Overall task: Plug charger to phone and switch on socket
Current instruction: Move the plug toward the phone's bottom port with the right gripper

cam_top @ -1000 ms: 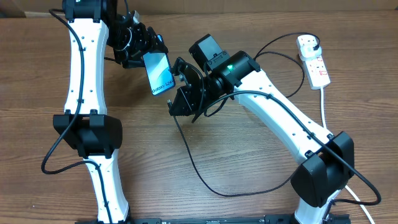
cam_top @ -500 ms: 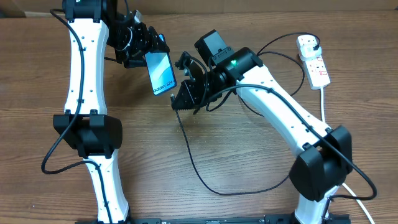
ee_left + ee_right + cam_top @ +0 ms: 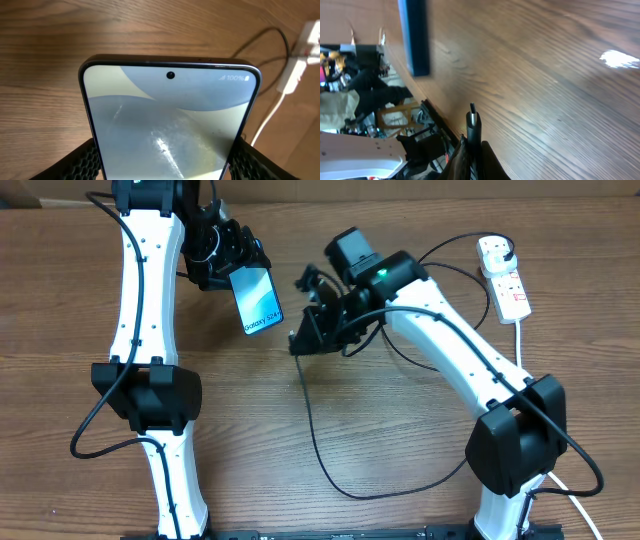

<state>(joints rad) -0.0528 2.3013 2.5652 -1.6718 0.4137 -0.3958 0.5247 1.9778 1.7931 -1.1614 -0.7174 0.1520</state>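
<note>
We are reading the left tool [image 3: 230, 268] as closed on the phone [image 3: 258, 300]; in the left wrist view its two black textured pads [image 3: 84, 162] are pressing the phone's long edges, one on each side. The phone is being held above the wooden surface [image 3: 400, 430]; its lit screen is facing the overhead camera, and the end bearing the small text is pointing toward the near edge.

We are reading the right tool [image 3: 298, 343] as closed on the charger [image 3: 312, 425], pinching it just behind the connector tip [image 3: 472, 120]; the tip is projecting beyond the fingers. In the right wrist view the tip is standing near the phone's dark edge [image 3: 415, 35] but apart from it and offset to one side; the two are not touching.

The charger's thin black cable is trailing from the right tool, looping across the surface and passing under the right arm; a further run is arching toward the socket [image 3: 503, 275]. The socket is lying at the far right of the surface, well apart from both tools; its thick white cord [image 3: 522, 345] is running toward the near edge. We cannot tell the switch position.
</note>
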